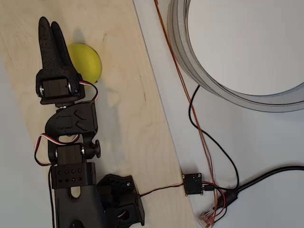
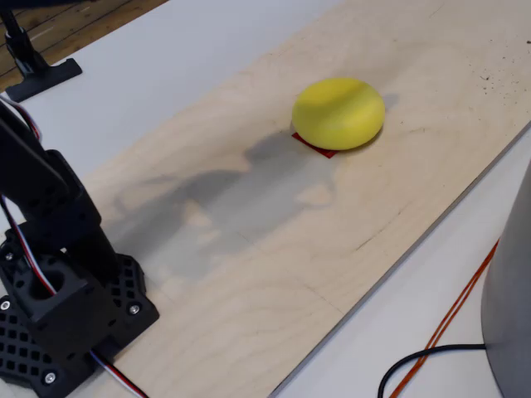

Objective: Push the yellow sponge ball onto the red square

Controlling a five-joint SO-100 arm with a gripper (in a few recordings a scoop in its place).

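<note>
From above, the black gripper (image 1: 50,29) points up the picture, jaws about half open, overlapping the left edge of the yellow sponge ball (image 1: 87,61) on the pale wooden board (image 1: 128,109).

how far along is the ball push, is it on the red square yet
Mostly done: in the fixed view the yellow sponge ball sits over the red square, with only a red sliver showing at its near edge. In the overhead view the gripper is above the ball's left side, fingers about half open and holding nothing. What is left is at most a small centering nudge.
</note>
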